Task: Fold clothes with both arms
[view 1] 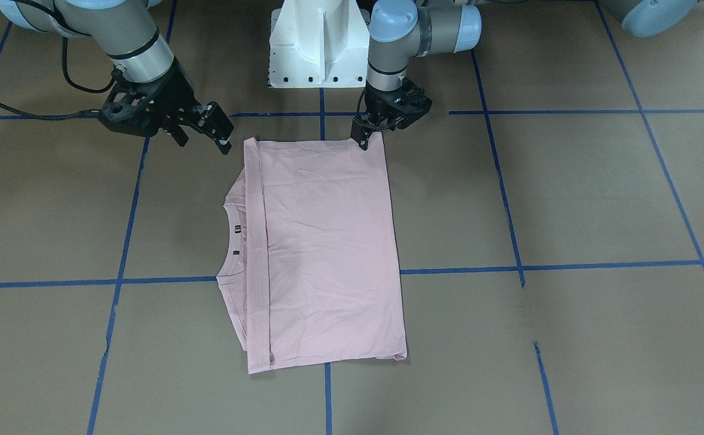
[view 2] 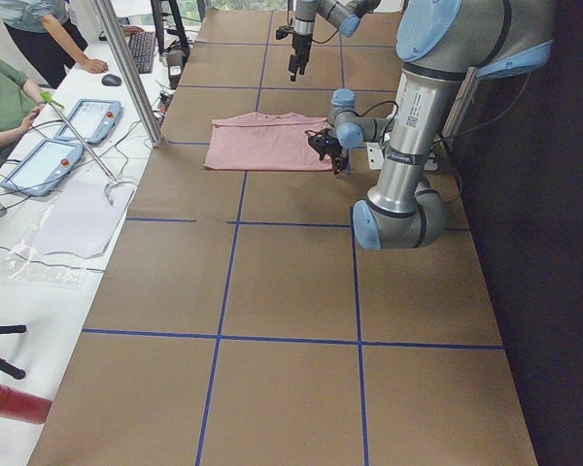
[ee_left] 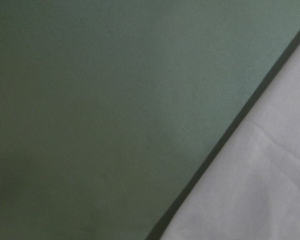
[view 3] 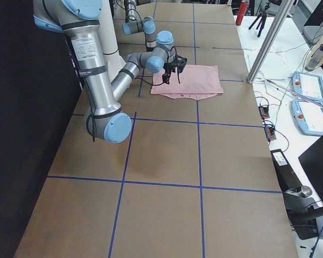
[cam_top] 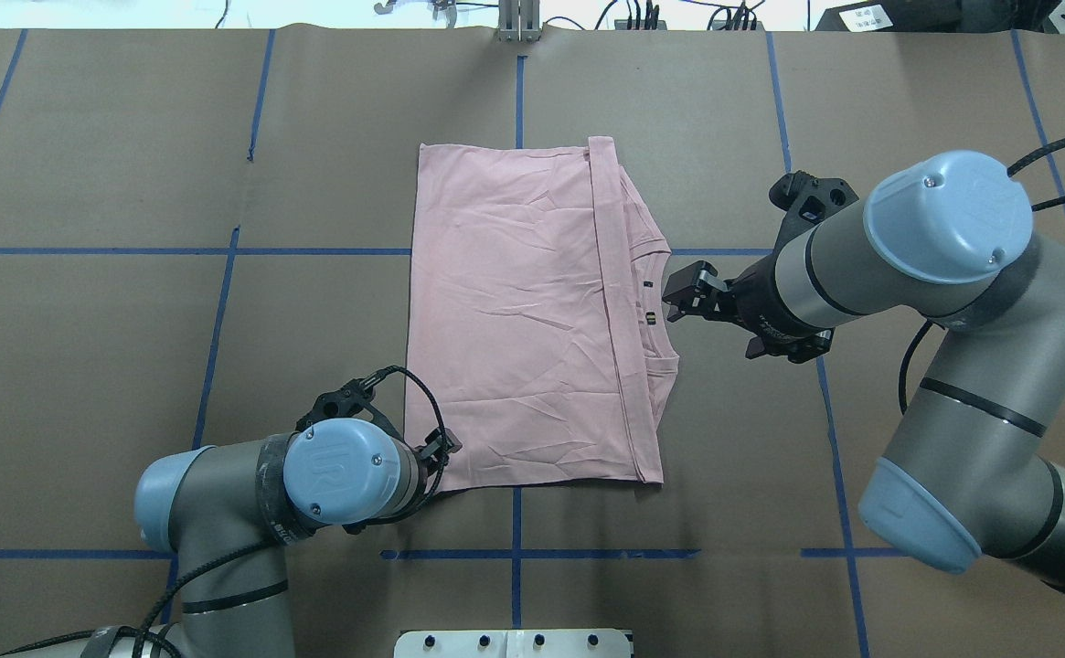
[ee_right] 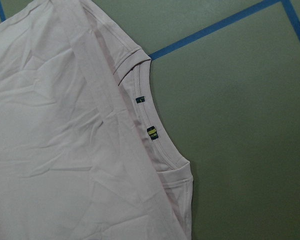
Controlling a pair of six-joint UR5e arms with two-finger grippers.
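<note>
The pale pink T-shirt (view 1: 327,241) lies folded flat on the brown table, plain side up, with its hem band laid next to the ribbed collar (ee_right: 150,132). It also shows in the overhead view (cam_top: 514,320). My right gripper (cam_top: 674,300) is open and empty; it hovers beside the collar, apart from the cloth, and also shows in the front view (view 1: 205,144). My left gripper (cam_top: 445,450) is down at the shirt's near corner on my left, also seen in the front view (view 1: 364,138). Its jaws are hidden, and the left wrist view shows only table and cloth edge (ee_left: 270,190).
The white pedestal base (view 1: 318,48) stands at the table's near edge. Blue tape lines (cam_top: 313,251) grid the brown table. A side table with tablets (view 2: 49,160), a metal pole (view 2: 126,68) and people stands beyond the far edge.
</note>
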